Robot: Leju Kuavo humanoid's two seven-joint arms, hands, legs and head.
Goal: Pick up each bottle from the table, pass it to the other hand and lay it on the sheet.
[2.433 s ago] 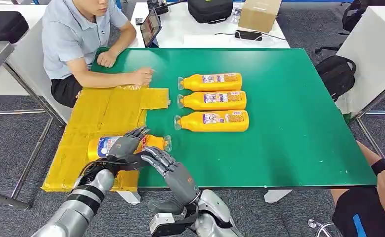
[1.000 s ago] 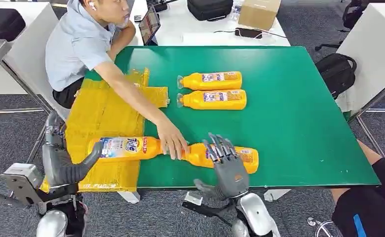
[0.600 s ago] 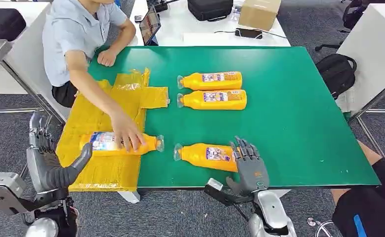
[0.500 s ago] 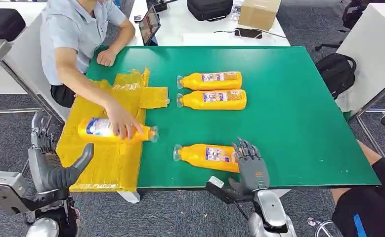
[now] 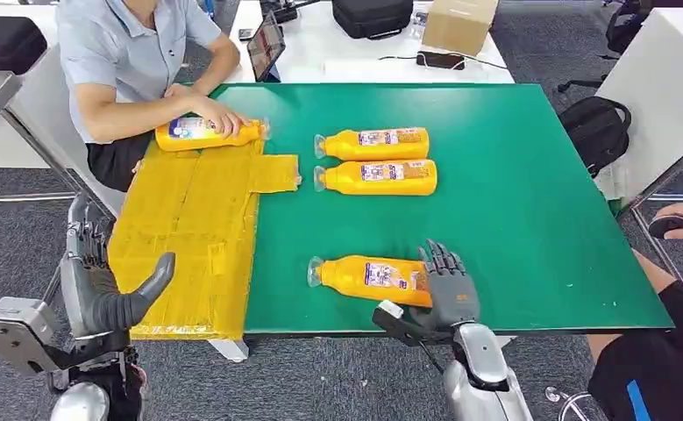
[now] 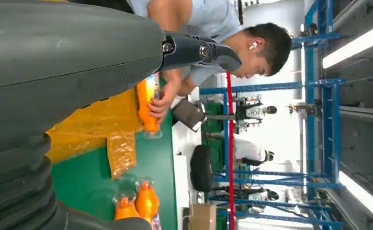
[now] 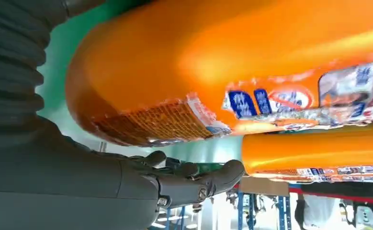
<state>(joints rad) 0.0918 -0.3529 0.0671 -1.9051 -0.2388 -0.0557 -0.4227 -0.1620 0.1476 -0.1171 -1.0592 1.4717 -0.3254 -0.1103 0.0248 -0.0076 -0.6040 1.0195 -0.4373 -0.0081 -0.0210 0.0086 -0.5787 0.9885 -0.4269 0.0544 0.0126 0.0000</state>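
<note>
Head view: right hand point(image 5: 447, 285), fingers spread, is beside the base of the lying orange bottle point(image 5: 368, 278) with its printed label.

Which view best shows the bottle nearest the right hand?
The head view: the nearest bottle lies whole on the green table, the right hand beside its base. The right wrist view shows its base and label close up.

There are four orange bottles: one near point(image 5: 371, 278), two side by side farther back point(image 5: 380, 176) point(image 5: 375, 143), and one far left point(image 5: 204, 132). There is one yellow sheet point(image 5: 188, 246), one green table point(image 5: 530, 202), and two robot hands point(image 5: 101, 294) point(image 5: 445, 285).
</note>
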